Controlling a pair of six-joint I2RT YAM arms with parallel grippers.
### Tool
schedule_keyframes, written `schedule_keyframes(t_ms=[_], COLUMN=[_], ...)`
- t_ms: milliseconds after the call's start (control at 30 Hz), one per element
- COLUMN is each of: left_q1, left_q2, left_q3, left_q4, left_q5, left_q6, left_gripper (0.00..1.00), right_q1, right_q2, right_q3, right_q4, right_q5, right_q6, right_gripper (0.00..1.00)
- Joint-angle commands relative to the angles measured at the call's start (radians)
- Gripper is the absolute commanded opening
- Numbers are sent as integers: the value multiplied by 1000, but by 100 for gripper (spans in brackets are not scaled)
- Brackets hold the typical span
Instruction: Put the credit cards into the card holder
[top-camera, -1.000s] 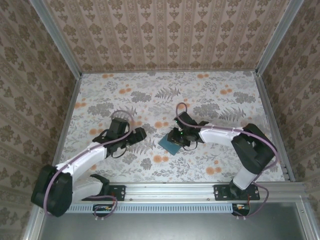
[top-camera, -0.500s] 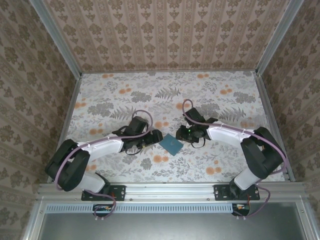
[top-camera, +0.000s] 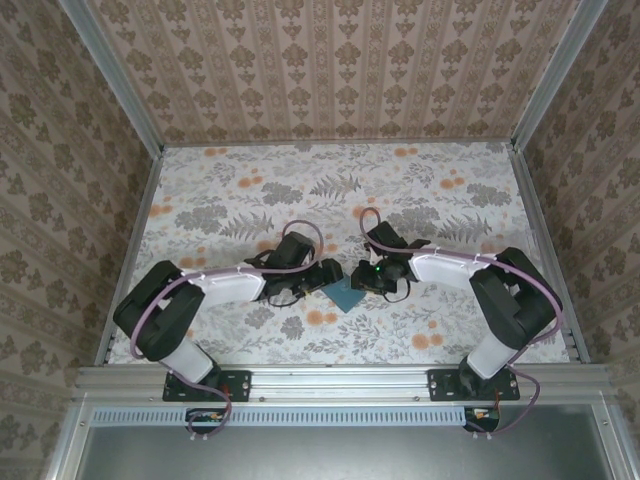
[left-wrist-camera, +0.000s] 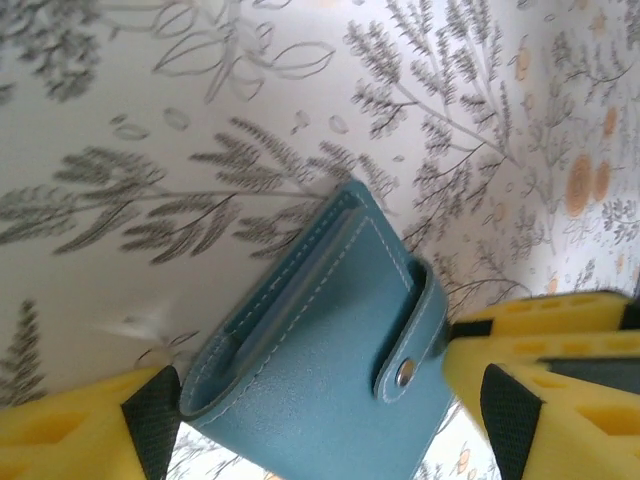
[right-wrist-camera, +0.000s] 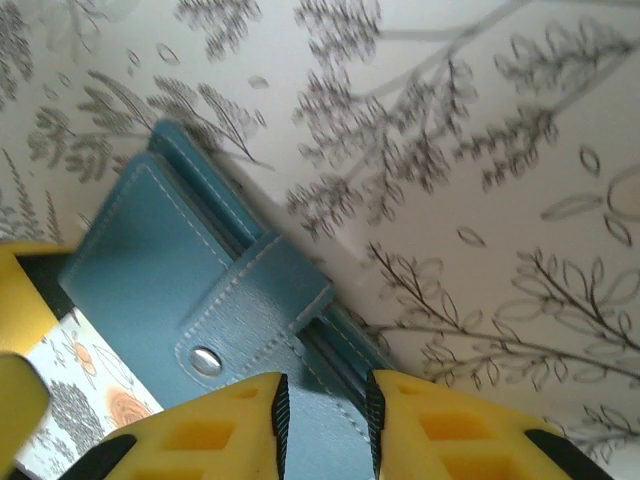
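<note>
Fig.: small flat teal leather card holder (left-wrist-camera: 300, 310), snapped shut, lies on floral table (left-wrist-camera: 200, 100) btw. both claws. My left claw (left-wrist-camera: 315, 400) spread, straddling it; right claw (right-wrist-camera: 322, 420) nearly closed at its edge, grip unclear. Opening & loading cards: all left, I judge.

Both arms are crowding mid-surface (top-camera: 420, 190). The left gripper (top-camera: 326, 279) and right gripper (top-camera: 361, 277) are meeting nearly tip to tip over the card holder (top-camera: 346, 296), leaving no lane btwn them. The left gripper's fingers (left-wrist-camera: 95, 435) are straddling the holder, sitting just beside opp. corners. The right gripper's fingers (right-wrist-camera: 225, 430) are sitting close together over its edge; grip unclear. The far half of the surface is lying open. Walls (top-camera: 330, 70) are boxing in 3 sides.
</note>
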Motion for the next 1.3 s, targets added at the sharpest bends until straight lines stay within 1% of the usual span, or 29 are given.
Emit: schedule_keyframes(t_ms=[0, 233, 300, 367, 467, 600, 633, 767, 867, 1033, 1267], left_q1=[-7, -7, -6, -3, 3, 5, 5, 5, 5, 3, 4], left_q2=[39, 111, 111, 103, 87, 60, 49, 14, -4, 3, 52], left_q3=[45, 108, 112, 103, 83, 48, 37, -3, -23, -32, -33], left_q4=[48, 89, 89, 84, 60, 25, 21, 19, 22, 49, 107], left_q5=[24, 53, 47, 36, 29, 9, 4, -12, -8, 9, 36], left_q6=[-12, -13, -10, -11, -16, -27, -28, -44, -53, -61, -77], left_gripper=[80, 79, 79, 79, 76, 75, 75, 73, 66, 55, 46], right_q1=[7, 15, 15, 14, 6, 1, 1, 1, 3, 3, 5], right_q2=[-42, -76, -100, -130, -156, -149, -143, -125, -117, -81, -45], right_q3=[-48, -105, -106, -99, -86, -62, -56, -43, -32, 4, 5], right_q4=[42, 141, 130, 76, 22, -6, -7, 6, 18, -19, -19], right_q5=[-66, -102, -72, -5, 55, 66, 58, 31, 5, 9, 6], right_q6=[49, 144, 148, 141, 113, 80, 74, 59, 48, 18, 18], right_gripper=[31, 31, 31, 31, 30, 28, 26, 24, 23, 23, 23])
